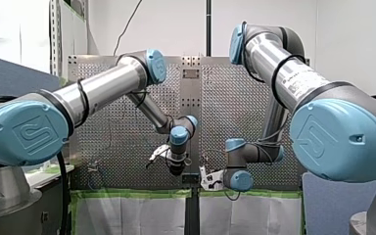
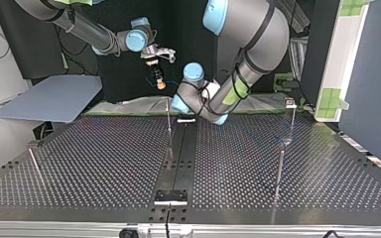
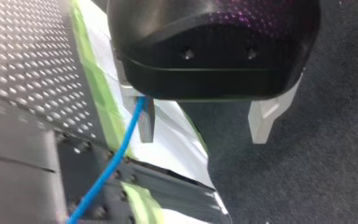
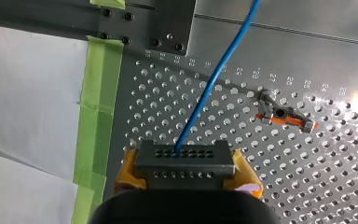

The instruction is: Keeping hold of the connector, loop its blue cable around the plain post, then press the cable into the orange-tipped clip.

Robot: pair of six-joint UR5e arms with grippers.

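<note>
Right gripper [image 4: 186, 175] was clamped on the connector [image 4: 182, 161]; blue cable [image 4: 214, 84] ran off frame. Left gripper [image 3: 203, 135], fingers apart, hid part of the cable.

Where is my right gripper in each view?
Front: right gripper low, just right of centre.
Top: gripper upper left of centre.
Left wrist: not in it.
Right wrist: gripper clamped on the connector.
Shared landmark: perforated table.

Perforated table [image 2: 104, 163] w/ dark centre strip [image 2: 181, 148] btwn its halves. Green tape [image 4: 95, 116] along table edge (creased in spots), white sheets [image 4: 28, 93] just beside it. Grey-blue board [image 2: 54, 96] at top view's left. Grey carpet [image 3: 317, 177] past the edge.
</note>
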